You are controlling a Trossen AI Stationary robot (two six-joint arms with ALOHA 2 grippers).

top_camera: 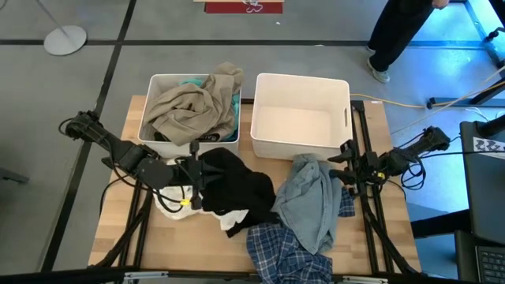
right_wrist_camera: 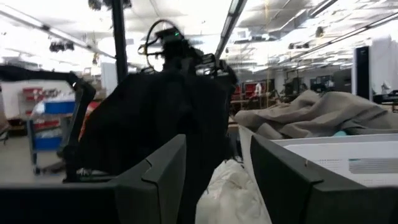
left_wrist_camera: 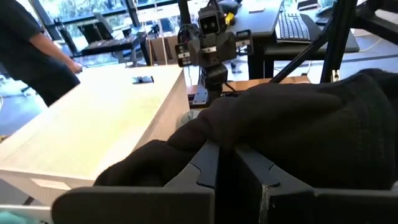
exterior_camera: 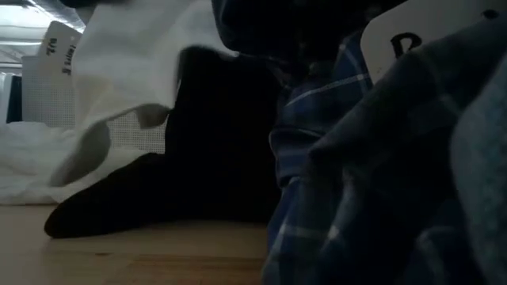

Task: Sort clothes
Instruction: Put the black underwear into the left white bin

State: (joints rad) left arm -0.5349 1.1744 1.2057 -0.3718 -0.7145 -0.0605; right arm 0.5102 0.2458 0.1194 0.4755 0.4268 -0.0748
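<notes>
My left gripper [top_camera: 197, 172] is shut on a black garment [top_camera: 237, 185] at the table's middle, near the left bin. The right wrist view shows this garment [right_wrist_camera: 155, 118] hanging below that gripper. My right gripper [top_camera: 345, 170] is open and empty beside a grey-blue garment [top_camera: 312, 197] that lies on the table. A blue plaid garment [top_camera: 288, 252] lies at the near edge, partly under the grey-blue one. White garments [top_camera: 229, 222] lie under the black one. Beige and teal garments [top_camera: 193, 106] fill the left bin. My left gripper pinches a bunched fold of the black garment [left_wrist_camera: 249, 134] between its two fingers [left_wrist_camera: 205, 168], coming level from the table's left. The cloth drapes over the fingertips and hides the exact place of contact. The garment hangs below the fingers, its lower part on the white garments.
Two white bins stand at the table's far side: the left bin [top_camera: 154, 87] is piled high, the right bin [top_camera: 341, 91] holds nothing. A person's legs [top_camera: 398, 31] show beyond the far right corner. Bare wood [top_camera: 126, 229] shows at the near left.
</notes>
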